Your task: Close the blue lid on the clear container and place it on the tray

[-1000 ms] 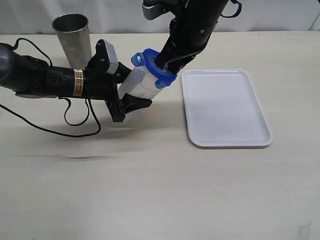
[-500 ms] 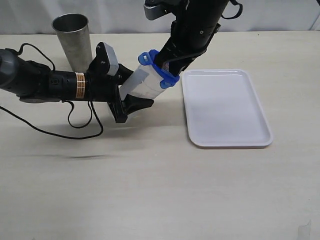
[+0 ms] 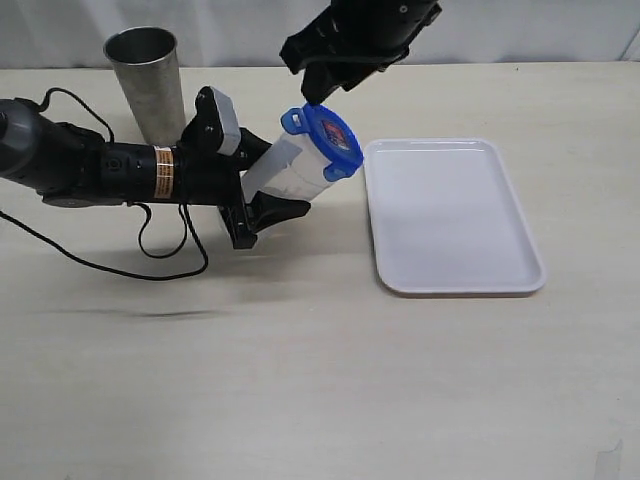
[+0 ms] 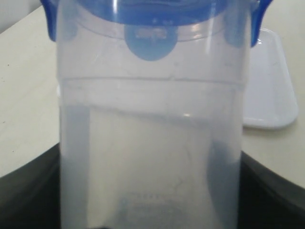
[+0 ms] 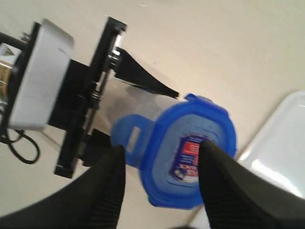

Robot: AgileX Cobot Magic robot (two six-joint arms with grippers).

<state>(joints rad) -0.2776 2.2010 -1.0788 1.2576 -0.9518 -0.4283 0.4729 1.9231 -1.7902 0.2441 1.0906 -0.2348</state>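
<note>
My left gripper (image 3: pixel 262 188) is shut on the clear container (image 3: pixel 288 172), holding it tilted toward the tray (image 3: pixel 450 215) a little above the table. The blue lid (image 3: pixel 330 137) sits on the container's mouth, its red-and-white label facing up and right. My right gripper (image 3: pixel 315 92) hangs open just above the lid, apart from it. In the right wrist view its two black fingers (image 5: pixel 102 191) straddle the lid (image 5: pixel 190 121) without touching. The left wrist view is filled by the container (image 4: pixel 152 143), with the lid's tabs (image 4: pixel 151 43) folded over its rim.
A grey steel cup (image 3: pixel 147 80) stands at the back left behind my left arm. A black cable (image 3: pixel 150 262) loops on the table under that arm. The white tray lies right of the container, with nothing on it.
My right gripper has opened, let go of the blue lid and risen away from it. The lid now rests on the container. The left arm has barely moved.
</note>
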